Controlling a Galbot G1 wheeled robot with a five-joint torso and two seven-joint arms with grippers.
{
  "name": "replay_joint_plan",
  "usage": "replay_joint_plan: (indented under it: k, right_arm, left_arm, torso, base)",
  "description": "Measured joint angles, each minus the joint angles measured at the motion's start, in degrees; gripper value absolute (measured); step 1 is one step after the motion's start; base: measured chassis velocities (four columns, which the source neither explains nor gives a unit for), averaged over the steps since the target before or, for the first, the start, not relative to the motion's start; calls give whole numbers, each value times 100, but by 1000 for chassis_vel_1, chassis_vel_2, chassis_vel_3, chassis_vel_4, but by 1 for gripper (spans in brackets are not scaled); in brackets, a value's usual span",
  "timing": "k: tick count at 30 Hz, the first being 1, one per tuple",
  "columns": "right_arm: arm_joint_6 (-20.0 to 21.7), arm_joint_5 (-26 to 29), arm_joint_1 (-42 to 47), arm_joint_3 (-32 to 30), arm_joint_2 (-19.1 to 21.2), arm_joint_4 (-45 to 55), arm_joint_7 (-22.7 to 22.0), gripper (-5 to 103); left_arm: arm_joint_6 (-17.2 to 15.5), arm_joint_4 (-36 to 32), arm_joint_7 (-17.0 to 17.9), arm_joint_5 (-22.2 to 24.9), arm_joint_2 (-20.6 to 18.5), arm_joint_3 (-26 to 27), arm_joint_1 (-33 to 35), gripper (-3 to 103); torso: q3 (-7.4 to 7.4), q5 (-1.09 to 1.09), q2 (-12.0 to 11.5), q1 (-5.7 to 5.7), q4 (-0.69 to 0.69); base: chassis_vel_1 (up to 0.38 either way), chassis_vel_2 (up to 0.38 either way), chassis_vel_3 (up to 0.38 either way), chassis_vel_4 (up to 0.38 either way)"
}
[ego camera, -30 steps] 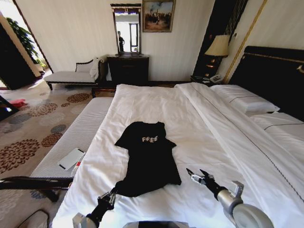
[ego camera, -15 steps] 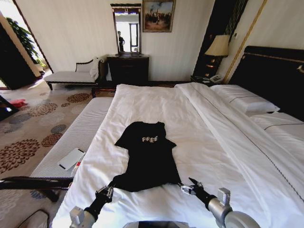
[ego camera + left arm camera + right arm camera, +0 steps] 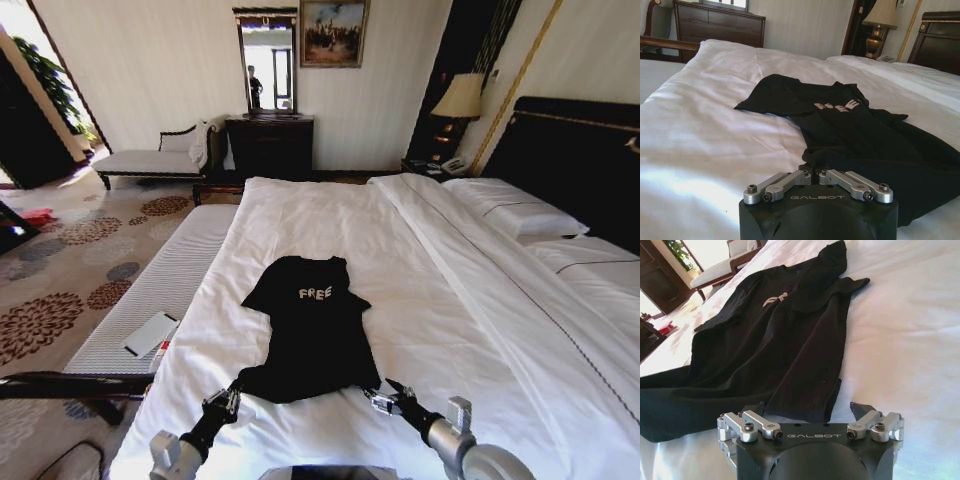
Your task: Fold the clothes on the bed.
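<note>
Black soft T-shirt (image 3: 311,330) flat, unfolded on white-sheeted bed (image 3: 440,330) (no fold made). Left gripper (image 3: 813,176) pinches hem corner; right gripper (image 3: 810,412) spread at other corner.

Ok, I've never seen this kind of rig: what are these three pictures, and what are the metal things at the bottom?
This is a two-armed wheeled robot. The wide picture comes from a camera on its head, looking down at a bed with white bedding. The other two come from cameras on its wrists, each looking past that arm's own pincer. A black T-shirt lies flat on the bed, its hem toward the robot. The left pincer is shut on one hem corner. The right pincer is open at the other corner and holds nothing.
</note>
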State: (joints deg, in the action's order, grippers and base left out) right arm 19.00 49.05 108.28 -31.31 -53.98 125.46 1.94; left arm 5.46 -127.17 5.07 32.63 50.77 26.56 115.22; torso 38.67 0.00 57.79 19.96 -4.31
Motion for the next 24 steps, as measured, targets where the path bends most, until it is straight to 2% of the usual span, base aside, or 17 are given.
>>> replay_joint_plan:
  k: [3,5,6,8,9,12,13,15,16,18,21,24]
  right_arm:
    - [40,191,-65,12,-6,7,-84,85]
    - [40,206,-72,10,-6,8,-93,85]
    - [40,208,-72,8,-7,9,-96,79]
    - [-54,113,-72,13,-22,-2,-142,68]
    - [-54,113,-72,13,-22,-2,-142,68]
    - [-304,-162,-84,75,-66,-68,-275,52]
    - [-304,-162,-84,75,-66,-68,-275,52]
    - [-424,-311,-93,96,-73,-104,-319,41]
    - [-424,-311,-93,96,-73,-104,-319,41]
    - [-440,-399,-89,95,-74,-114,-335,30]
    - [-433,-457,-77,82,-73,-114,-340,25]
    - [-381,-462,-66,48,-65,-67,-372,9]
  left_arm:
    - [-17,6,11,-20,31,-34,-52,2]
    - [-25,8,14,-22,41,-39,-63,2]
    - [-32,9,14,-23,45,-43,-69,2]
    - [-41,13,15,-23,45,-58,-77,2]
    - [-41,13,15,-23,45,-58,-77,2]
    - [-42,33,21,-27,43,-104,-89,2]
    - [-42,33,21,-27,43,-104,-89,2]
    - [-42,40,23,-33,43,-135,-90,2]
    - [-42,40,23,-33,43,-135,-90,2]
    - [-42,48,24,-41,43,-155,-94,2]
    - [-43,48,25,-41,40,-163,-98,2]
    - [-46,48,33,-38,21,-174,-110,2]
  torso:
    - [0,0,0,0,0]
    - [0,0,0,1,0]
    - [0,0,0,0,0]
    - [0,0,0,0,0]
    - [0,0,0,0,0]
    - [0,-1,0,1,0]
    - [0,-1,0,1,0]
    - [0,0,0,0,0]
    - [0,0,0,0,0]
    - [0,0,0,0,0]
    - [0,0,0,0,0]
    - [0,0,0,1,0]
  base:
    - [0,0,0,0]
    - [0,0,0,0]
    - [0,0,0,0]
    - [0,0,0,0]
    - [0,0,0,0]
    - [0,0,0,0]
    - [0,0,0,0]
    - [0,0,0,0]
    - [0,0,0,0]
    - [0,0,0,0]
    - [0,0,0,0]
    - [0,0,0,0]
